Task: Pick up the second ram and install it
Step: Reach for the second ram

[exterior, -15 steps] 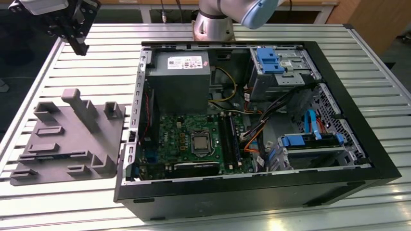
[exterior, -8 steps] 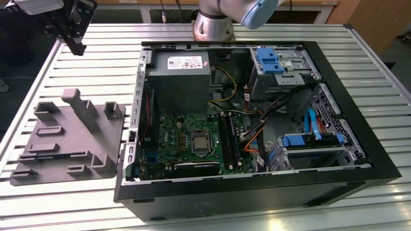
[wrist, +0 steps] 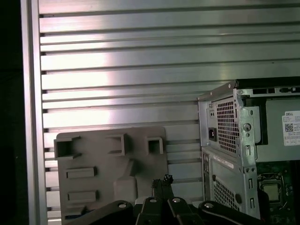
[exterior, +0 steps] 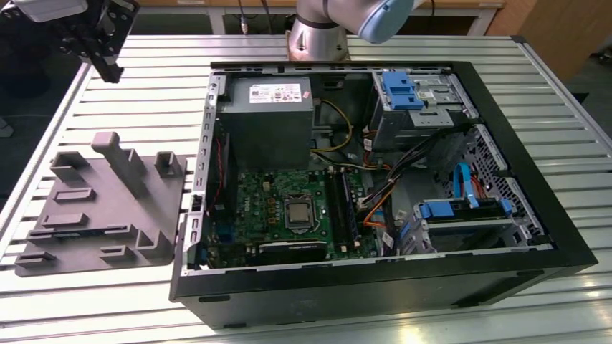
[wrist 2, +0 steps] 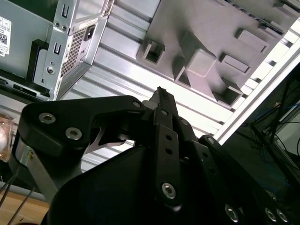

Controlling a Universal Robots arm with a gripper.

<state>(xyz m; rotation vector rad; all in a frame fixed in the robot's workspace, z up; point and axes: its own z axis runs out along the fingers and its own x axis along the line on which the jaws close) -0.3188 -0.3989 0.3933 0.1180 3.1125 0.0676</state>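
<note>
My gripper (exterior: 111,70) hangs high over the table's far corner at the exterior view's left, apart from everything. In both wrist views its black fingertips (wrist 2: 161,96) (wrist: 162,180) press together, shut, with nothing seen between them. Below it lies a grey moulded fixture (exterior: 96,208) (wrist: 112,164) (wrist 2: 211,33). A thin dark strip (exterior: 82,231) rests in one of its long grooves; I cannot tell whether this is the second ram. The open computer case (exterior: 383,287) holds the green motherboard (exterior: 268,201), whose long black memory slots (exterior: 342,208) stand beside the processor.
The case lies on a slatted aluminium table (exterior: 172,79). Inside it are a grey power supply (exterior: 268,107), blue drive brackets (exterior: 400,89) and loose cables (exterior: 383,186). The arm's base (exterior: 320,32) stands behind the case. The table edge (exterior: 39,165) runs just beyond the fixture.
</note>
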